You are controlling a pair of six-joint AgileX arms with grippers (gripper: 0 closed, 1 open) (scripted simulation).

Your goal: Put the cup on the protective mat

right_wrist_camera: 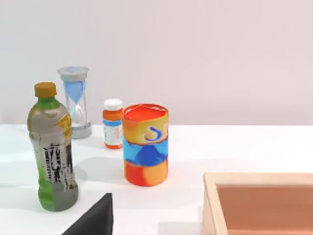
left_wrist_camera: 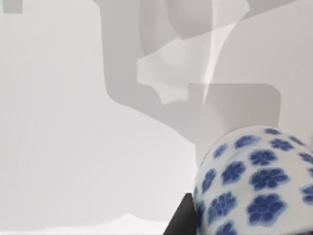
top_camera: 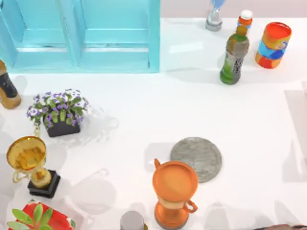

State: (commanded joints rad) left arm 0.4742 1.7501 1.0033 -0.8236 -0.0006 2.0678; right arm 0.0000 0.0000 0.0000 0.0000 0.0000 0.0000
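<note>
Left gripper (left_wrist_camera: pixel 183 220) (one dark finger) beside a patterned surface.

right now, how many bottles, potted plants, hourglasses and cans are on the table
bottles: 3, green bottle, pill bottle, brown bottle
potted plants: 2, purple flowers, leafy plant in red pot
hourglasses: 1, hourglass
cans: 1, orange and blue can
total: 7
</note>
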